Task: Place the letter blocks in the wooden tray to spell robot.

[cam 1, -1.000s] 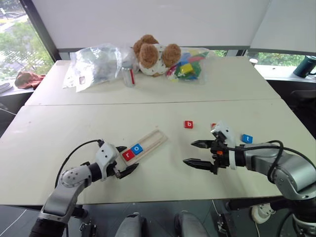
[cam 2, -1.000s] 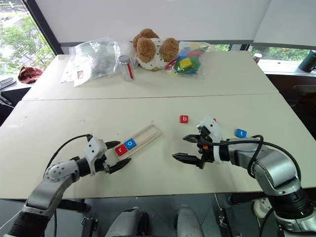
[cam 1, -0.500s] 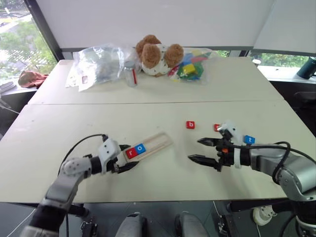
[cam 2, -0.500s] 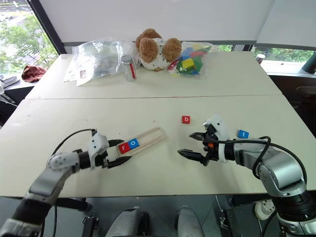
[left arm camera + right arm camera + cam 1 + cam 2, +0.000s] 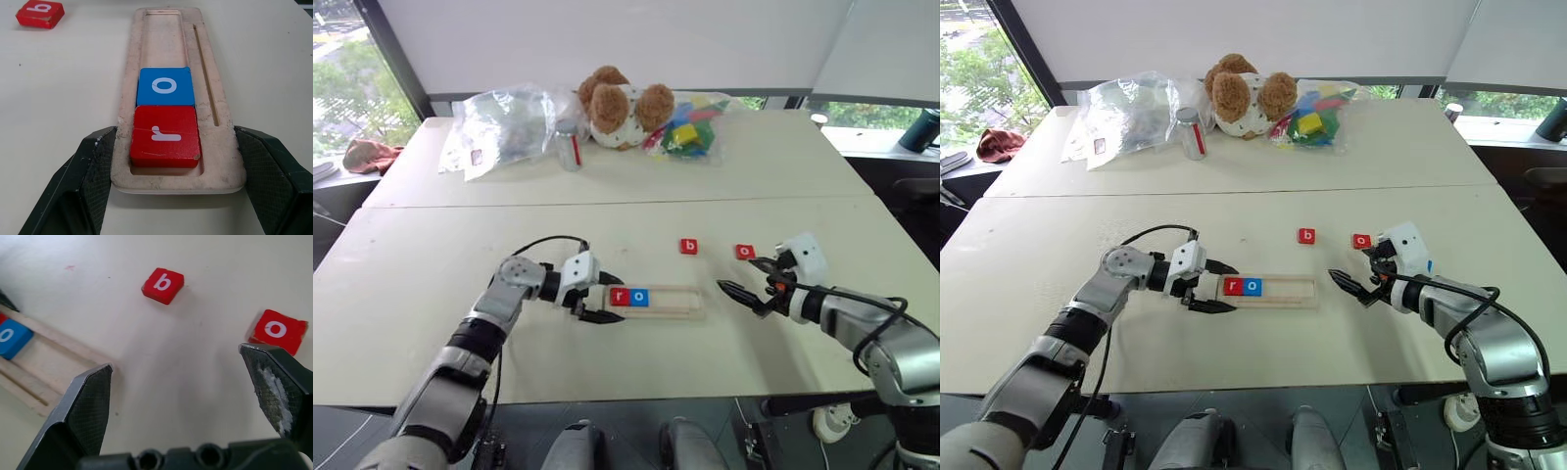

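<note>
The wooden tray (image 5: 671, 298) lies crosswise on the white table with a red "r" block (image 5: 620, 297) and a blue "o" block (image 5: 639, 297) side by side at its left end. My left gripper (image 5: 609, 299) is opening around that end of the tray (image 5: 161, 44), one finger against each long side. A red "b" block (image 5: 689, 247) and a red "o" block (image 5: 745, 252) lie loose beyond the tray's right end. My right gripper (image 5: 738, 273) hovers open just right of the tray, near the red "o" block (image 5: 275, 329), with nothing between its fingers.
On the far table sit a teddy bear (image 5: 619, 106), a bag of coloured toy blocks (image 5: 687, 132), clear plastic bags (image 5: 504, 122) and a small can (image 5: 570, 149). A seam (image 5: 460, 207) runs between the two tables. A dark cup (image 5: 918, 130) stands at the far right.
The tray has swung from slanting to lying crosswise and shifted right, with my left gripper now opening around its end. My right gripper has drawn back to the right, toward the red "o" block.
</note>
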`<move>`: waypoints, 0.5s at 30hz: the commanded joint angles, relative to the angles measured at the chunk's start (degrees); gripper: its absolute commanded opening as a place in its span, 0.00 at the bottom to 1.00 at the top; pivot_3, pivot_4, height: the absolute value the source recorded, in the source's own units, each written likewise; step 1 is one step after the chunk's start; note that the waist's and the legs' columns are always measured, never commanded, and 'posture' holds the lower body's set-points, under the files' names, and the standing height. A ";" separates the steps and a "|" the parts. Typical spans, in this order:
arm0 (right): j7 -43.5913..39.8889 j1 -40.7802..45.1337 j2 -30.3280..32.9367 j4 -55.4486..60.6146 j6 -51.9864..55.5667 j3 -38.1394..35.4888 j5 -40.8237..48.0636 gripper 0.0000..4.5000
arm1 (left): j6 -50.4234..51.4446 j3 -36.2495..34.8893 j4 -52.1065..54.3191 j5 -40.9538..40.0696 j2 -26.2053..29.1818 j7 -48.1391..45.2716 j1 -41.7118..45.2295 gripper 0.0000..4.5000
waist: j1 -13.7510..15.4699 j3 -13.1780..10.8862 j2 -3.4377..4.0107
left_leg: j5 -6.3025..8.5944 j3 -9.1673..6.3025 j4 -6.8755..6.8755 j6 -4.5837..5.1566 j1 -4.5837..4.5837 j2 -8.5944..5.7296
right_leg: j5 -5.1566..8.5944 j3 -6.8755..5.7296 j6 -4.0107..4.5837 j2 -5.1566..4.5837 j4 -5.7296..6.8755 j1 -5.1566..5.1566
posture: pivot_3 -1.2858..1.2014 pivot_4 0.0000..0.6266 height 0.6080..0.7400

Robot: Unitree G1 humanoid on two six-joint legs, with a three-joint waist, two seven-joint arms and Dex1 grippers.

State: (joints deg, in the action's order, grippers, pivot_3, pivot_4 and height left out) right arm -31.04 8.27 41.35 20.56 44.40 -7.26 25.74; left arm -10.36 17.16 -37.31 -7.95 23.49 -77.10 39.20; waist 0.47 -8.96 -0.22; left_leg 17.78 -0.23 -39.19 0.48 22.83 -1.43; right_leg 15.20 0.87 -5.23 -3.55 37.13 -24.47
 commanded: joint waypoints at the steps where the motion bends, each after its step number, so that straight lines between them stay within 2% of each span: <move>1: 1.66 0.27 -0.79 2.59 0.16 -1.58 -0.46 1.00 | -1.98 -0.67 -1.92 0.47 -0.61 -1.40 0.79 0.80 | -0.01 0.00 0.00 | 0.00 0.01 0.00 0.00 0.00 0.00 | 0.00 0.00 0.00 0.00 0.00 0.00 | 0.52 0.24 1.00; 2: 1.98 0.35 -0.93 2.62 0.26 -1.51 -0.63 1.00 | -2.20 -0.72 -2.10 0.49 -0.75 -1.63 0.71 0.94 | 0.04 0.00 0.00 | 0.00 0.00 0.00 0.00 0.00 0.00 | 0.00 0.00 0.00 0.01 0.01 0.00 | 0.52 0.24 1.00; 3: 2.27 0.48 -1.04 2.54 0.31 -1.36 -0.85 1.00 | -2.27 -0.86 -2.17 0.38 -0.87 -1.74 0.58 1.00 | 0.08 0.00 0.00 | 0.00 0.00 0.00 0.00 0.00 0.00 | 0.00 -0.01 -0.01 0.01 0.01 0.00 | 0.52 0.24 1.00; 8: 3.51 2.46 -2.05 1.16 0.81 -0.04 -2.13 1.00 | -1.94 -1.92 -0.11 0.44 -0.29 -0.22 -1.01 1.00 | 0.14 0.00 0.00 | 0.00 0.01 -0.02 0.00 -0.01 -0.01 | 0.00 0.00 0.00 0.02 0.02 0.01 | 0.52 0.24 1.00; 13: 7.32 7.76 -6.54 -0.14 3.29 0.71 -2.42 1.00 | 6.99 -4.62 13.10 -2.27 8.09 -1.68 -7.00 1.00 | -1.42 -0.01 -0.01 | 0.00 -0.01 0.02 -0.01 -0.09 0.07 | 0.00 0.04 0.00 0.06 0.10 0.01 | 0.52 0.24 1.00; 15: 10.37 10.82 -11.83 -1.49 3.96 -0.50 -0.85 1.00 | 12.60 -6.93 18.83 -4.39 11.46 -0.95 -10.07 1.00 | -1.85 -0.01 -0.01 | 0.00 -0.03 0.10 -0.01 -0.15 0.16 | 0.01 0.07 0.00 0.13 0.11 0.00 | 0.52 0.24 1.00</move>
State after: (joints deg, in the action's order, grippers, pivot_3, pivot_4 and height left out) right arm -22.45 17.09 31.27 18.58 48.37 -6.45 23.55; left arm -1.03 12.64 -22.55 -10.19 33.95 -78.24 29.51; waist -1.37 -8.96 -0.23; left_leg 17.78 -0.25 -39.06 0.47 22.64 -1.23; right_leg 15.21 0.96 -5.22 -3.37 37.24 -24.47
